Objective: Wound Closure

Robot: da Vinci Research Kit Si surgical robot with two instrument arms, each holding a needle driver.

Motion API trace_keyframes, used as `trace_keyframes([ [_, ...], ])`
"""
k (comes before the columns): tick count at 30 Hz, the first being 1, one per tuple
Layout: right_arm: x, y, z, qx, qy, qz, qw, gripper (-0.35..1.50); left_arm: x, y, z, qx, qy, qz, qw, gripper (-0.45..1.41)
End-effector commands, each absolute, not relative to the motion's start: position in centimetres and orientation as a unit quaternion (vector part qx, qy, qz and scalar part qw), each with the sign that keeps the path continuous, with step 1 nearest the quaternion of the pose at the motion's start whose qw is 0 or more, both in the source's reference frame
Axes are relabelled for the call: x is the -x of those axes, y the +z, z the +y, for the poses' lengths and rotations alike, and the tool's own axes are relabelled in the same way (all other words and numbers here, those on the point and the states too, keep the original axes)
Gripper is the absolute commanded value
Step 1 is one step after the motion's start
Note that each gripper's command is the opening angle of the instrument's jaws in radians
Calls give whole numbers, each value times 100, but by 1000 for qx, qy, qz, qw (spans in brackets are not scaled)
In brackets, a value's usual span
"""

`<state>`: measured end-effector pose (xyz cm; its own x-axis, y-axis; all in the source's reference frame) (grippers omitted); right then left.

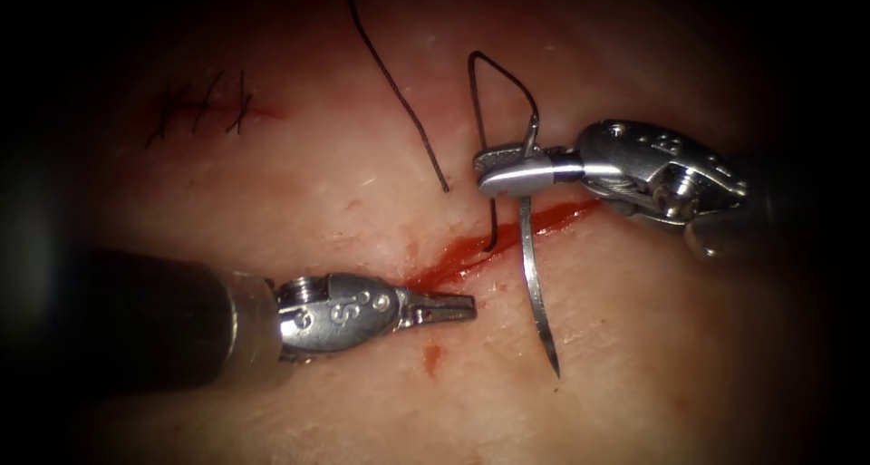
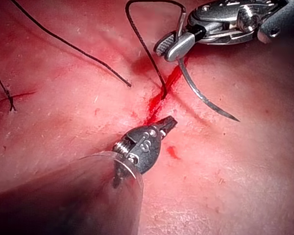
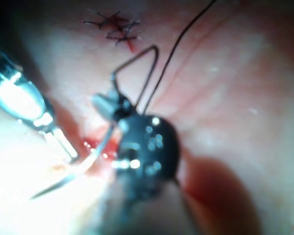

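My right tool [image 1: 488, 172] is shut on the curved needle [image 1: 535, 284] close to its thread end. The needle hangs free above the tissue [image 1: 652, 365], crossing the cut [image 1: 553, 218], its tip pointing toward the front. From the needle's tail the thread [image 1: 474, 93] loops up and comes down into the cut at its middle. My left tool [image 1: 453, 308], jaws shut on nothing, rests at the cut's left end. The left wrist view has the left tool [image 2: 168, 124] beside the red fluid and the needle [image 2: 201, 95] under the right tool [image 2: 164, 49].
A loose tail of thread [image 1: 399, 93] lies on the tissue left of the loop, ending near the cut. Red fluid [image 1: 453, 255] fills the cut's left half, with a small spot [image 1: 431, 356] in front. Older dark stitches [image 1: 204, 107] sit far left.
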<state>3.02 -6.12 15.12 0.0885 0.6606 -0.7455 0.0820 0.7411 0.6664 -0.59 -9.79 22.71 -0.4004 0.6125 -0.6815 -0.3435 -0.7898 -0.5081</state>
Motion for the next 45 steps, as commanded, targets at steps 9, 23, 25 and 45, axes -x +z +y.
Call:
trace_keyframes([
  [9,-311,1515,-621,-265,193,650,686,-35,58,2308,-974,443,828,-135,316,-28],
  [23,-314,1510,-620,-206,139,678,692,-35,68,2335,-957,407,847,-130,316,-25],
  [25,-314,1508,-619,-202,136,679,693,-35,66,2344,-958,399,852,-130,312,-25],
  [45,-318,1504,-618,-174,93,691,695,-35,68,2350,-951,375,838,-315,241,-28],
])
